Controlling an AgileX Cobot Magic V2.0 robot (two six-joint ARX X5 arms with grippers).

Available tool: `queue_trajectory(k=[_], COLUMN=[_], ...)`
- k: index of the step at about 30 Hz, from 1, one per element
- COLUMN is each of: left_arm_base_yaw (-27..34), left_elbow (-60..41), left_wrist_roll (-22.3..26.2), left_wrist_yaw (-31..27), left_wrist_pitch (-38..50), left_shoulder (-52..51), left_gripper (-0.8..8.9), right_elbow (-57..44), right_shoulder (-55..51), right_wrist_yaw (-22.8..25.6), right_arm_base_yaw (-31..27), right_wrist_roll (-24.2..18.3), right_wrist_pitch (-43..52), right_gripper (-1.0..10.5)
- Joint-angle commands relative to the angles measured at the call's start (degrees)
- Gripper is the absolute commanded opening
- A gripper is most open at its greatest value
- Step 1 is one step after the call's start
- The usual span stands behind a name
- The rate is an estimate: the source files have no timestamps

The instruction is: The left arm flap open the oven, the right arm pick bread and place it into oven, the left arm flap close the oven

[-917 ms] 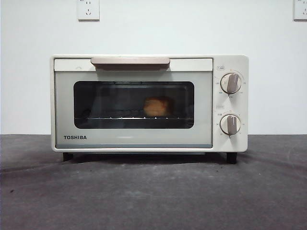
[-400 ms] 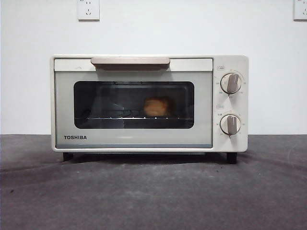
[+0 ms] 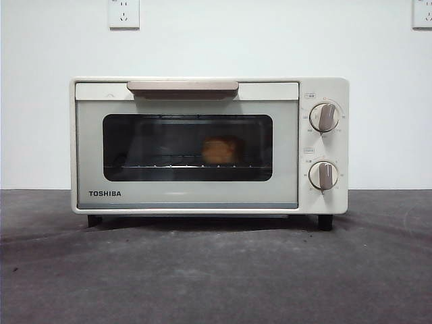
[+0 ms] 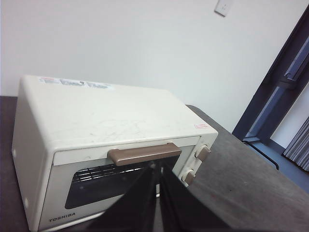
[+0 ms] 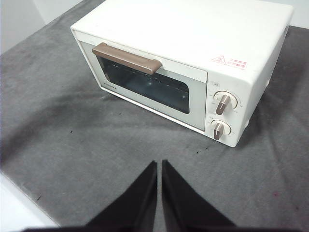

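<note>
The cream-white TOSHIBA oven (image 3: 209, 145) stands on the dark table with its door shut. The golden bread (image 3: 220, 150) sits on the wire rack inside, seen through the dark glass. The beige handle (image 3: 182, 87) runs along the door's top edge. In the left wrist view my left gripper (image 4: 158, 170) is shut and empty, raised in front of the oven (image 4: 111, 145), just below its handle (image 4: 144, 154). In the right wrist view my right gripper (image 5: 159, 166) is shut and empty, high above the table, well in front of the oven (image 5: 193, 63). Neither gripper shows in the front view.
Two beige knobs (image 3: 325, 116) sit on the oven's right panel. Wall sockets (image 3: 124, 13) are on the white wall behind. The grey table cover (image 3: 216, 270) spreads in front of the oven; its near edge (image 5: 19, 193) shows in the right wrist view.
The oven has shifted a hair to the left in the front view. The bread stays on the rack behind the shut door.
</note>
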Motion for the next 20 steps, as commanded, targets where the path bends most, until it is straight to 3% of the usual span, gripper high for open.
queue_trajectory(k=[1,8,11,15,20], left_arm_base_yaw=[0.1,1.4,1.9,2.7,3.6], left_elbow=[-2.8,-20.1,-27.3,-33.3,-38.2], left_wrist_roll=[3.1,3.3,3.3,3.3,4.1], left_wrist_yaw=[-3.0,-30.0,-37.7,-42.0,-42.4], left_wrist_pitch=[0.5,1.7,4.3,5.3,7.3], left_shoulder=[-2.0,-11.5,-15.1,-18.2,-20.9], left_gripper=[0.21,0.21,0.21,0.21,0.21], right_elbow=[1.1,1.1,1.1,1.1,1.1], right_shoulder=[0.3,0.3,0.3,0.3,0.3], right_wrist_yaw=[0.0,0.0,0.0,0.0,0.0], right_arm_base_yaw=[0.3,0.3,0.3,0.3,0.3], right_wrist_roll=[-0.4,-0.4,-0.4,-0.4,-0.4], right_wrist_pitch=[0.7,0.7,0.7,0.7,0.7], right_gripper=[0.1,0.1,0.1,0.1,0.1])
